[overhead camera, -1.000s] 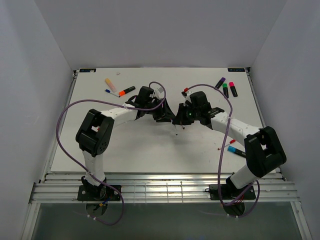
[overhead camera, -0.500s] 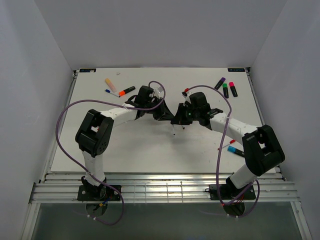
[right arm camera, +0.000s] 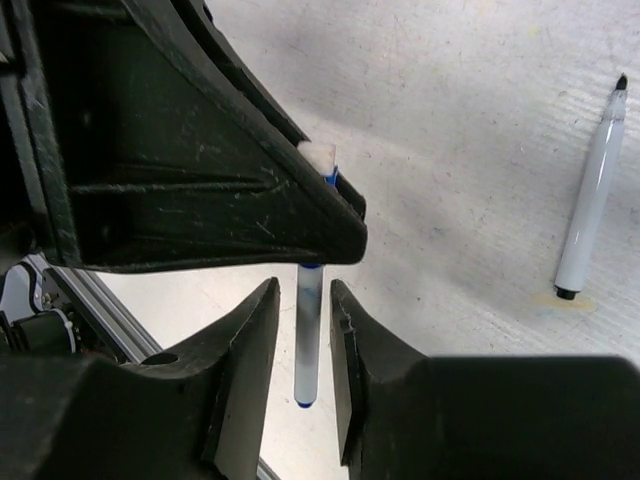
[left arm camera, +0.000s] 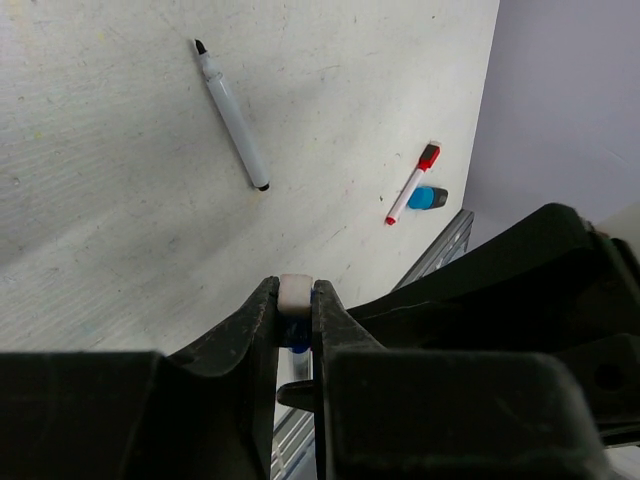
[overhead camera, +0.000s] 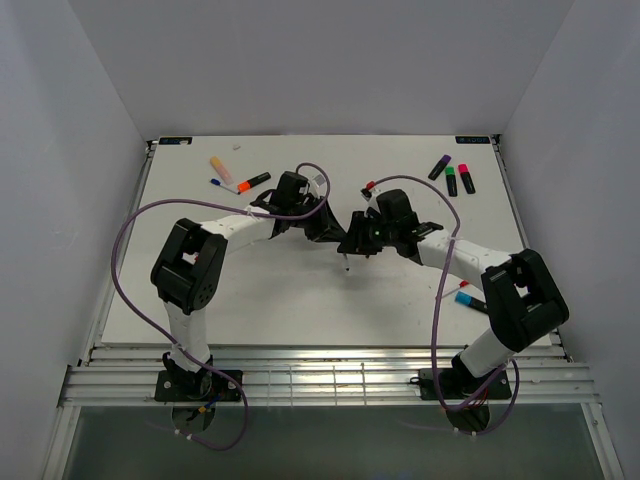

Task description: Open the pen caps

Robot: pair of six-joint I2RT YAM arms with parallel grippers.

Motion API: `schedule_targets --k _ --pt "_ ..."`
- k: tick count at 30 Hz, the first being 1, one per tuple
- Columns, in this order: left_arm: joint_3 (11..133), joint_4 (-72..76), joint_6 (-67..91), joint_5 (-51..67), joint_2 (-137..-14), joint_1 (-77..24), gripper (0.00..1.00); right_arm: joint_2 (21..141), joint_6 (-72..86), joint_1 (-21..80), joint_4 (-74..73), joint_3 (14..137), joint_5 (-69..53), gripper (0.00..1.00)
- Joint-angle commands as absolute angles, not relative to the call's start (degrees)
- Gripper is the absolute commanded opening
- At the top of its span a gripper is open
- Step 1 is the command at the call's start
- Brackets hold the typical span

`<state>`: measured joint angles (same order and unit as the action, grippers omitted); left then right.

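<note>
the left gripper (left arm camera: pixel 295 310) pinches the white top of a thin pen (right arm camera: pixel 308 375), which hangs down over the middle of the table (overhead camera: pixel 280 300). the right gripper (right arm camera: pixel 304 300) has its fingers a little apart, one on each side of the pen, with small gaps. a white pen (left arm camera: pixel 232 115) lies on the table nearby.

Bright pens on a white desk (overhead camera: pixel 280 300) — black-and-white arms (overhead camera: pixel 240 228), purple cables (overhead camera: pixel 125 250).
The left hand (left arm camera: pixel 295 288) and right hand (right arm camera: pixel 303 290) are black; the frosted pen (right arm camera: pixel 309 340) is whitish, blue at both ends. The black-tipped pen (left arm camera: pixel 232 116) and red-capped pen (left arm camera: pixel 412 183) have white barrels; the highlighter cap (left arm camera: pixel 427 197) is sky blue. The purple-capped highlighter (overhead camera: pixel 440 166), green-capped highlighter (overhead camera: pixel 451 181) and pink-capped highlighter (overhead camera: pixel 466 179) are black-bodied — as is the orange-ended marker (overhead camera: pixel 252 182).
</note>
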<state>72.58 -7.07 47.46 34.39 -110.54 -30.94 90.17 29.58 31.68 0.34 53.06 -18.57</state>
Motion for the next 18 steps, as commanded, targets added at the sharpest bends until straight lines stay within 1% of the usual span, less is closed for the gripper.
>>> schedule_targets --k 1,2,5,6,8,11,14,15,18 --pt "75.2 -8.0 48.0 32.9 -107.6 -31.2 0.0 90.9 29.3 32.5 3.2 52.3 -18.7 0.33" --pt "75.4 -8.0 48.1 32.8 -107.5 -31.2 0.0 91.2 29.4 32.7 3.3 52.2 -18.7 0.32" --pt "75.6 -7.9 48.6 32.3 -107.5 -31.2 0.0 92.3 29.4 33.3 3.5 52.6 -18.9 0.26" --pt "75.7 -8.0 48.8 32.2 -107.6 -31.2 0.0 92.5 29.4 33.6 3.6 52.7 -19.0 0.19" --pt "76.2 -8.3 49.0 32.2 -108.2 -31.2 0.0 93.2 29.4 34.7 3.3 52.8 -18.7 0.08" --pt "78.4 -9.8 48.7 31.6 -109.4 -30.9 0.0 93.5 28.8 36.6 1.2 52.9 -16.6 0.08" --pt "83.7 -14.7 47.9 30.7 -112.4 -29.9 0.0 92.9 27.4 39.7 -2.6 52.5 -10.8 0.08" --pt "86.6 -16.7 47.6 30.8 -113.3 -29.4 0.0 92.6 26.4 41.0 -7.0 52.7 -3.8 0.08" --pt "89.5 -18.8 46.7 31.2 -115.7 -27.3 0.0 91.0 25.3 46.2 -12.5 52.7 7.7 0.08"
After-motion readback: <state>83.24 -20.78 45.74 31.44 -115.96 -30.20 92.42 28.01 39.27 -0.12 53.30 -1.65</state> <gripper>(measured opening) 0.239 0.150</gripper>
